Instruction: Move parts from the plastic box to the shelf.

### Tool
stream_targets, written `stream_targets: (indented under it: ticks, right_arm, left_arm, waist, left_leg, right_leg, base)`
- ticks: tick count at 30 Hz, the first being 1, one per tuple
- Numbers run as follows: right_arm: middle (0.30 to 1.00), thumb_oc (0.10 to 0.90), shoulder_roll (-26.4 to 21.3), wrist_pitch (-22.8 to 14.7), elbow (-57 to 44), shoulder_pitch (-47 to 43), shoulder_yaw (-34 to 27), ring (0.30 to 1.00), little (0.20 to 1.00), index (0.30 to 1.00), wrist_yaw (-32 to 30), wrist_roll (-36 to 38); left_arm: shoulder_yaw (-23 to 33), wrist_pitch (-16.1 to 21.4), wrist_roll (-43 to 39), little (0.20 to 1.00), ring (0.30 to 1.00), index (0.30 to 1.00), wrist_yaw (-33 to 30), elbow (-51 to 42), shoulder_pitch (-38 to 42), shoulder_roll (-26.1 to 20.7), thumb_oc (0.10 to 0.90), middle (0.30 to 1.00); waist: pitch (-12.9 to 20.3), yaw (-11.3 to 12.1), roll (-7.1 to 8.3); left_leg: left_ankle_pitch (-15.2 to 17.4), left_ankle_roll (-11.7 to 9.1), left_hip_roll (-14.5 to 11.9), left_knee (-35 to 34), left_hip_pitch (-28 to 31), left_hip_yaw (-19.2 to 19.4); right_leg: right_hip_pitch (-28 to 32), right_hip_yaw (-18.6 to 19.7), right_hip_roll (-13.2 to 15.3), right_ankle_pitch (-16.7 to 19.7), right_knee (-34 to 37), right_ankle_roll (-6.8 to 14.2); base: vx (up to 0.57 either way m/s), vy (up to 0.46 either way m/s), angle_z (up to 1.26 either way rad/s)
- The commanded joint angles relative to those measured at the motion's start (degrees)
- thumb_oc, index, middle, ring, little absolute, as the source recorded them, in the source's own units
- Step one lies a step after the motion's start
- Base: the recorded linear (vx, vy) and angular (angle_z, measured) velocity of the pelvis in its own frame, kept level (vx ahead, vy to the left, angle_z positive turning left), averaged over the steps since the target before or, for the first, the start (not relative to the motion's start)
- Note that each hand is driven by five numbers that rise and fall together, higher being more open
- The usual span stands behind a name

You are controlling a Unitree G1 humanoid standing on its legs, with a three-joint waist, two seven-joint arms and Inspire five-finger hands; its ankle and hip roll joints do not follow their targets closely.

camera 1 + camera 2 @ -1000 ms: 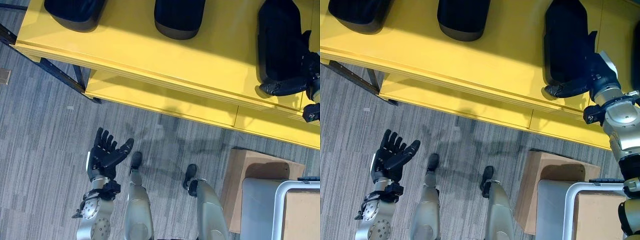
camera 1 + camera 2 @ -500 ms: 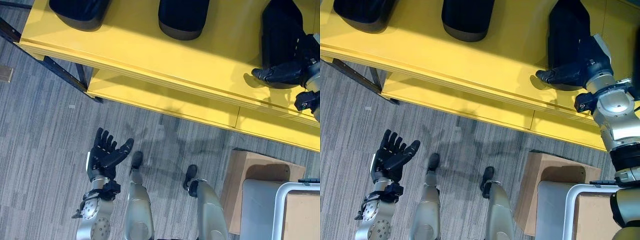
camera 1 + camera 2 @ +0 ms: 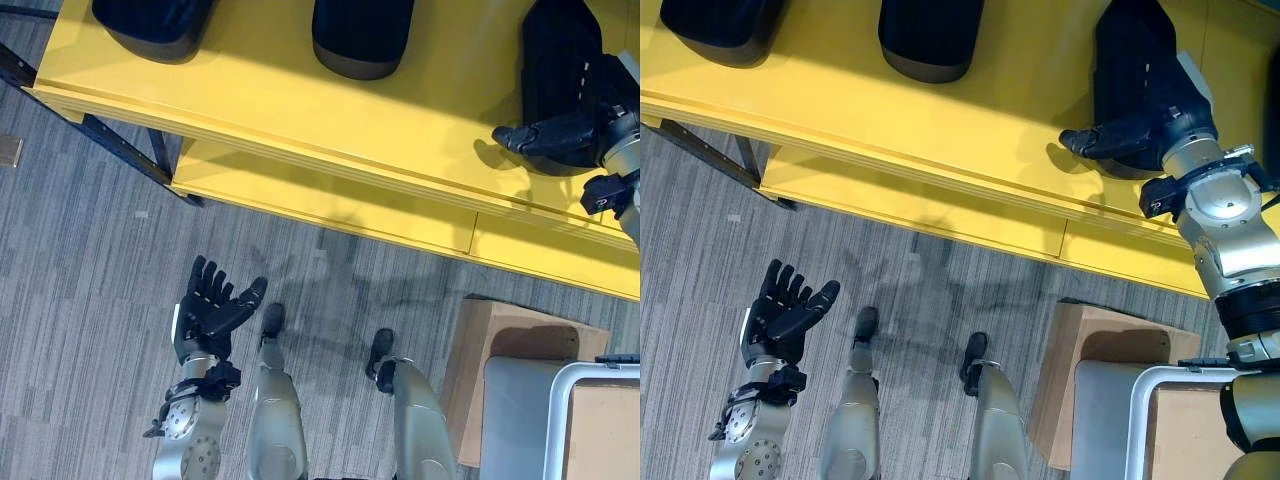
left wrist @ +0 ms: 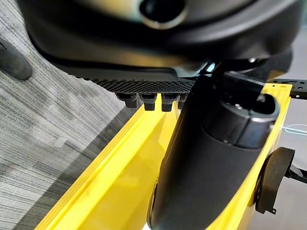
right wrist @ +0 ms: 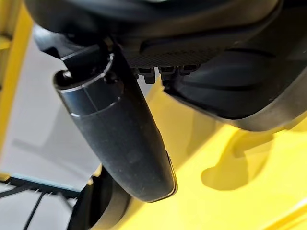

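Observation:
A long black part (image 3: 1130,60) lies on the yellow shelf (image 3: 300,110) at the right. My right hand (image 3: 1160,120) rests over its near end with fingers straight, and the thumb (image 3: 1090,140) sticks out leftward above the shelf top. In the right wrist view the thumb (image 5: 120,124) is straight and the black part (image 5: 240,91) lies just past the fingers, not gripped. My left hand (image 3: 205,315) hangs open over the carpet at lower left, empty.
Two more black parts (image 3: 360,35) (image 3: 150,20) sit further left on the shelf. A lower yellow shelf level (image 3: 330,200) juts out in front. A cardboard box (image 3: 500,350), a grey container (image 3: 515,420) and a white frame (image 3: 560,400) stand at lower right.
My right hand has moved from below the part's near end up and to the left; its thumb now points out over the shelf. The left hand has not moved.

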State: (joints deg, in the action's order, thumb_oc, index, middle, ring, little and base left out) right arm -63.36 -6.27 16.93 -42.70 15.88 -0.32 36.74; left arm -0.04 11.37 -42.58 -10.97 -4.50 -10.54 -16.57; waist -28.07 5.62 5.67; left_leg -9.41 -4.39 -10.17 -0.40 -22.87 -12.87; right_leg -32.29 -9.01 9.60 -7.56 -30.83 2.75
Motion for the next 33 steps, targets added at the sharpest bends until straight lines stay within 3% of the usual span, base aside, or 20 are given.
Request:
stream_targets:
  ticks: [1, 9, 19, 21, 23, 25, 30, 33]
  right_arm:
    - [1.000, 0.900, -5.1, -6.8, -3.1, -4.0, -6.8, 1.000, 1.000, 1.000, -2.4, -0.2]
    - [1.000, 0.900, -3.0, -8.8, -18.1, 18.5, -26.2, 1.000, 1.000, 1.000, -1.7, -2.5]
    - [1.000, 0.900, 2.6, -7.4, -27.2, 37.6, -37.9, 1.000, 1.000, 1.000, 0.1, -9.6]
    - [1.000, 0.900, 3.1, -6.2, -29.8, 41.5, -40.1, 1.000, 1.000, 1.000, -1.5, -18.4]
    - [1.000, 0.900, 3.9, -5.6, -31.4, 43.2, -40.7, 1.000, 1.000, 1.000, -0.8, -19.1]
    - [1.000, 0.900, 3.5, -4.6, -32.7, 45.4, -41.6, 1.000, 1.000, 1.000, -0.8, -25.1]
    - [1.000, 0.900, 0.7, -2.7, -34.4, 51.0, -43.5, 1.000, 1.000, 1.000, 2.2, -30.3]
    - [1.000, 0.900, -6.1, -2.2, -36.0, 55.0, -46.8, 1.000, 1.000, 1.000, 4.0, -39.7]
  left_arm:
    - [3.1, 4.7, 0.3, 1.000, 1.000, 1.000, 0.1, -7.0, -2.4, -1.3, 0.900, 1.000]
    - [3.9, 4.3, 1.3, 1.000, 1.000, 1.000, 0.1, -7.6, -3.3, -0.5, 0.900, 1.000]
    - [4.5, 2.9, 3.3, 1.000, 1.000, 1.000, 0.9, -8.6, -3.9, -0.5, 0.900, 1.000]
    - [5.2, 2.3, 4.1, 1.000, 1.000, 1.000, 1.0, -8.7, -4.1, -0.8, 0.900, 1.000]
    - [5.9, 2.2, 4.4, 1.000, 1.000, 1.000, 1.0, -8.9, -4.3, -1.1, 0.900, 1.000]
    - [6.5, 1.7, 4.6, 1.000, 1.000, 1.000, 1.4, -9.2, -4.7, -1.6, 0.900, 1.000]
    - [7.5, 0.7, 5.2, 1.000, 1.000, 1.000, 2.7, -9.4, -6.7, -2.1, 0.900, 1.000]
    - [8.4, 0.2, 6.2, 1.000, 1.000, 1.000, 3.4, -9.5, -7.8, -2.5, 0.900, 1.000]
  waist:
    - [2.6, -1.1, 2.34]
    - [4.0, -3.0, 3.05]
    - [5.7, -5.1, 3.32]
    - [6.5, -5.9, 3.06]
    - [7.0, -6.4, 3.00]
    - [7.7, -6.9, 2.89]
    - [8.9, -7.7, 2.50]
    - [9.7, -8.2, 2.17]
  left_leg:
    - [6.4, -1.0, -1.9, -2.6, 12.1, 4.6]
    - [7.2, -0.8, -1.8, -2.3, 12.8, 5.2]
    - [8.0, -0.7, -1.7, -2.0, 14.2, 6.1]
    - [8.4, -0.6, -1.6, -1.9, 15.0, 6.7]
    - [8.6, -0.5, -1.6, -1.8, 15.3, 6.9]
    - [8.9, -0.5, -1.6, -1.6, 15.8, 7.4]
    - [9.3, -0.4, -1.6, -1.6, 17.0, 8.4]
    - [9.7, -0.4, -1.6, -1.7, 17.7, 9.0]
  right_leg:
    - [3.9, 1.9, 1.5, 3.1, 6.0, 4.4]
    - [4.3, 2.5, 1.4, 3.2, 6.2, 4.7]
    - [5.7, 3.4, 0.9, 3.5, 7.3, 4.9]
    - [6.2, 4.1, 0.6, 3.7, 7.7, 5.0]
    - [6.4, 4.2, 0.6, 3.7, 7.9, 5.0]
    - [7.0, 4.8, 0.4, 3.8, 8.5, 5.1]
    - [8.1, 5.6, 0.2, 4.0, 9.7, 5.2]
    - [8.4, 6.1, 0.3, 4.3, 10.4, 5.5]
  base:
    - [0.00, 0.000, 0.00]
    - [0.00, 0.003, -0.01]
    - [0.00, 0.004, -0.04]
    - [0.01, 0.020, -0.07]
    - [0.01, 0.010, -0.16]
    - [0.02, 0.015, -0.16]
    - [0.01, 0.019, -0.11]
    - [0.01, 0.027, -0.08]
